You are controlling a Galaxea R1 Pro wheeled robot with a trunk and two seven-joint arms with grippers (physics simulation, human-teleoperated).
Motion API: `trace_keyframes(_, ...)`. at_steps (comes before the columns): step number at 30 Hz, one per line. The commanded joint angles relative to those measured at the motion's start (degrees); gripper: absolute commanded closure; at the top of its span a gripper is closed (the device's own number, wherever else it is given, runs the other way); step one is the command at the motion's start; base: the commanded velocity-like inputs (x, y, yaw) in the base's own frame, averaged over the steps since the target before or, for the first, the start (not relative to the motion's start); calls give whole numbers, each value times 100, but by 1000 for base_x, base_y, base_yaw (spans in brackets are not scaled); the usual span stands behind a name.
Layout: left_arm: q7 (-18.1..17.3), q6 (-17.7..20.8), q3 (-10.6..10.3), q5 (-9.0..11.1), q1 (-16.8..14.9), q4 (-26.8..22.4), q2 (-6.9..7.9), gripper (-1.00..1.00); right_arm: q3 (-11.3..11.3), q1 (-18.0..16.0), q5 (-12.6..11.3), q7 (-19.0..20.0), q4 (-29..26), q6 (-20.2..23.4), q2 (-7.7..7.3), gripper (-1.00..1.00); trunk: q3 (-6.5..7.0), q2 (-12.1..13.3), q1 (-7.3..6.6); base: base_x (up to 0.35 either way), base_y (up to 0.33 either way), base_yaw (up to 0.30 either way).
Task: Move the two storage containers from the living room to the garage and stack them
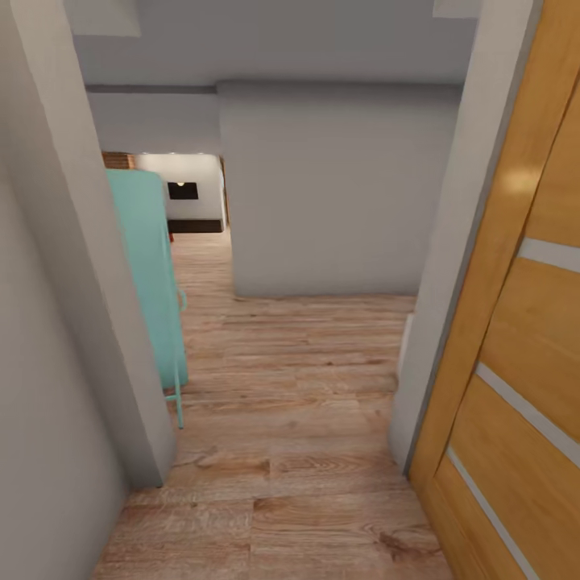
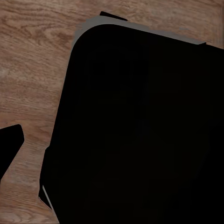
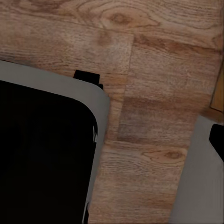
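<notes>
A hallway seen from the robot's head. Grey walls (image 1: 330,193) close in on both sides, and a light wood-plank floor (image 1: 282,451) runs forward. At the right edge stands an open wooden door (image 1: 515,354) with pale stripes. On the left, a tall turquoise piece of furniture (image 1: 149,274) leans past the wall corner. Far ahead, through an opening, the living room (image 1: 189,193) appears, with a small black screen on a white wall.

The storage containers cannot be made out here; they presumably wait in that far room. Judging from the task, such open bins are likely light, stiff and smooth-walled, best held by opposite rims with both arms.

The wrist cameras look down on planks and the robot's dark base (image 2: 140,130). Whether either pincer is spread or pressed together cannot be told.
</notes>
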Motion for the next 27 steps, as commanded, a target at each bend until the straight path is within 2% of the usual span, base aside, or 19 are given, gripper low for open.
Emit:
trace_keyframes(1, 4, -11, 2, 22, 1, -5, -1, -100, 46, -2, -60, 2, 4, -18, -3, -100, -5, -2, 3, 321, 0, 0)
trace_keyframes(27, 4, -5, 6, 21, 1, -5, 3, -100, 64, 0, -22, -8, 7, -25, -8, -100, -5, -2, 3, 319, 0, 0)
